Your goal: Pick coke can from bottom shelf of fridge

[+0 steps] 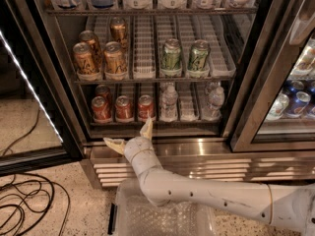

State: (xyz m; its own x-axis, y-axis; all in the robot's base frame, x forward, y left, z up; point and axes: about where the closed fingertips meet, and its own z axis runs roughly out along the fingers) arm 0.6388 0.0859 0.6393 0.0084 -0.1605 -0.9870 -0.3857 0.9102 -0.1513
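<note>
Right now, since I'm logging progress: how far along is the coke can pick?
Done: the pincer is at the fridge, open, by the bottom shelf front edge. In hand: lining up with the middle front coke can, untouched. Left: grip it, pull it out.

We are seeing coke can (145,107) glossy metal | bottom shelf (188,113) whitish plastic | sill (206,149) brushed steel | gripper (126,132) matt cream, before sill

Speckled floor (74,203), black cables (19,200); gripper (131,135) before steel sill (197,149).
</note>
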